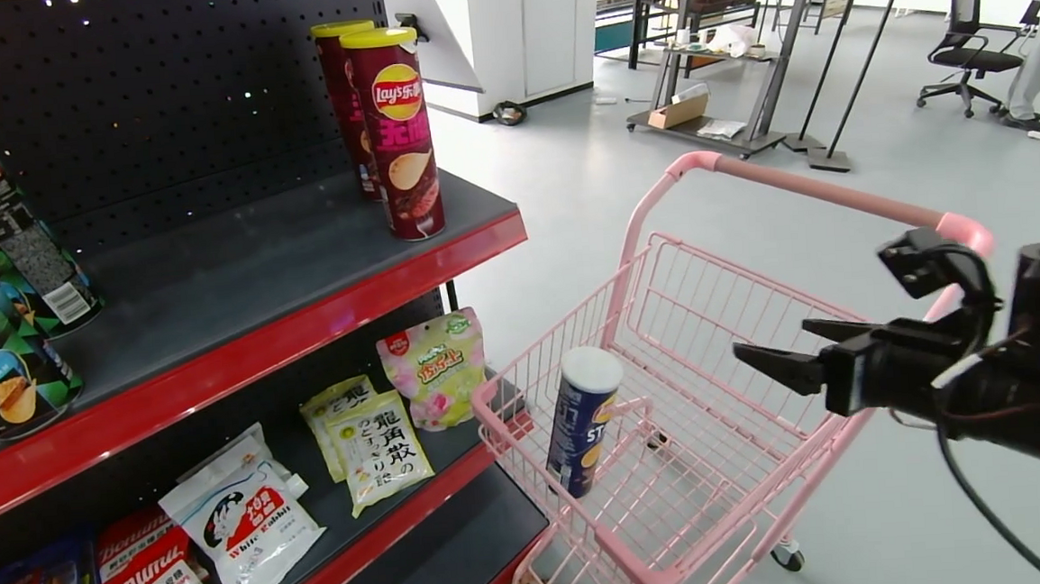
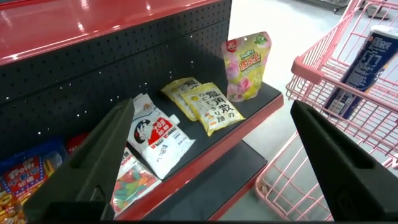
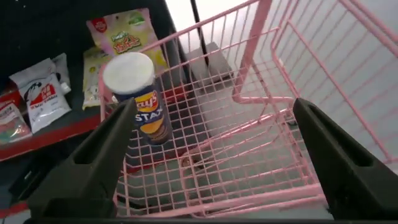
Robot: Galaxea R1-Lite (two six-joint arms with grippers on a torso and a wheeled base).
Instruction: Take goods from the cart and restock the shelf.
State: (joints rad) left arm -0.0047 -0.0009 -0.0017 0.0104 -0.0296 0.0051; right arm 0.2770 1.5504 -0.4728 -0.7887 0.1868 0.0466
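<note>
A dark blue chip can with a white lid stands upright in the front left corner of the pink cart; it also appears in the right wrist view as the blue can and in the left wrist view as the can. My right gripper hovers open above the cart's basket, to the right of the can, with nothing between its fingers. My left gripper is open too, facing the lower shelf's snack bags. Two maroon chip cans stand on the upper shelf.
More cans stand at the upper shelf's left end. Snack bags lie on the lower shelf, with a white bag and a green-pink pouch. The cart's handle lies behind my right arm. Stands and chairs are far back.
</note>
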